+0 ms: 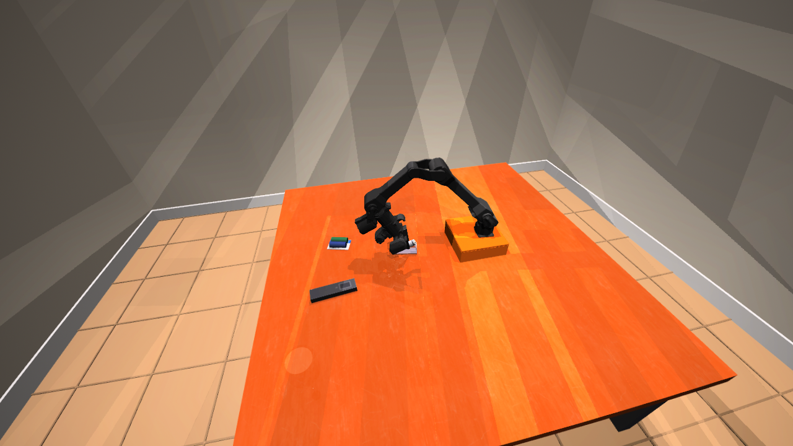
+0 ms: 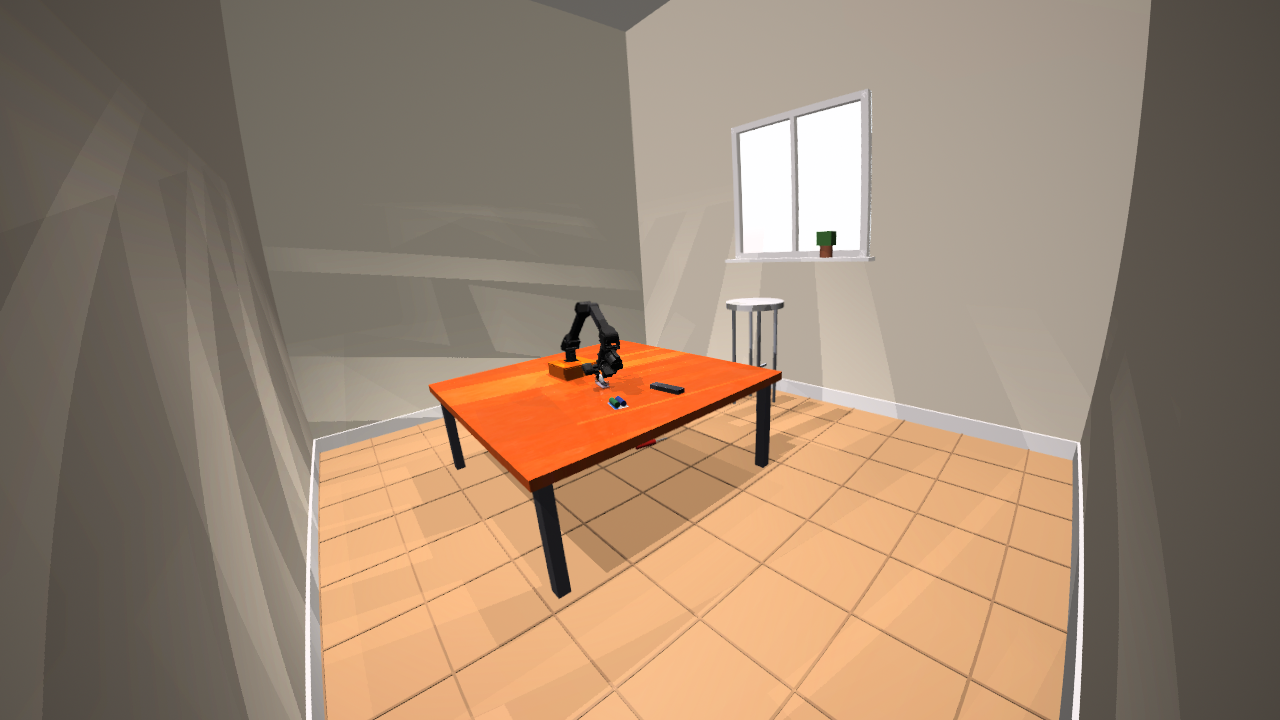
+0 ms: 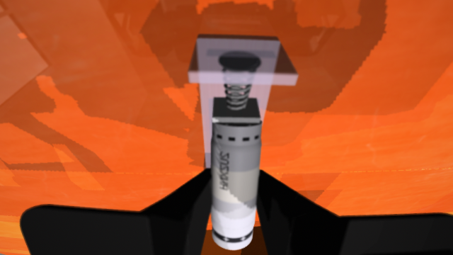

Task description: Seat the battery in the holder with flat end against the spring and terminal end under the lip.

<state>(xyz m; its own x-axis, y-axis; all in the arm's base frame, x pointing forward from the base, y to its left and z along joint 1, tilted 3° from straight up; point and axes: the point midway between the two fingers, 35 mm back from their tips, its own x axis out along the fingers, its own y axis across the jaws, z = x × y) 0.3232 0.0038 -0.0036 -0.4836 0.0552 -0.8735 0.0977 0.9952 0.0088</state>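
Note:
My gripper (image 3: 233, 176) (image 1: 400, 244) (image 2: 601, 378) is shut on a grey and white battery (image 3: 233, 177) (image 1: 411, 242). In the wrist view the battery points away from me, in line with the pale see-through holder (image 3: 283, 76) (image 1: 411, 251). Its far end touches the dark plate (image 3: 221, 110) at the front of the coil spring (image 3: 238, 93). The spring runs back to the holder's far wall. The gripper is low over the holder on the orange table (image 1: 499, 332) (image 2: 537, 420). The holder's lip is hidden under the battery and the fingers.
A small white card with a blue and a green block (image 1: 338, 242) (image 2: 617, 403) lies left of the holder. A dark remote (image 1: 332, 290) (image 2: 666, 387) lies nearer the table's left edge. The arm's orange base block (image 1: 476, 244) (image 2: 563, 368) stands to the right.

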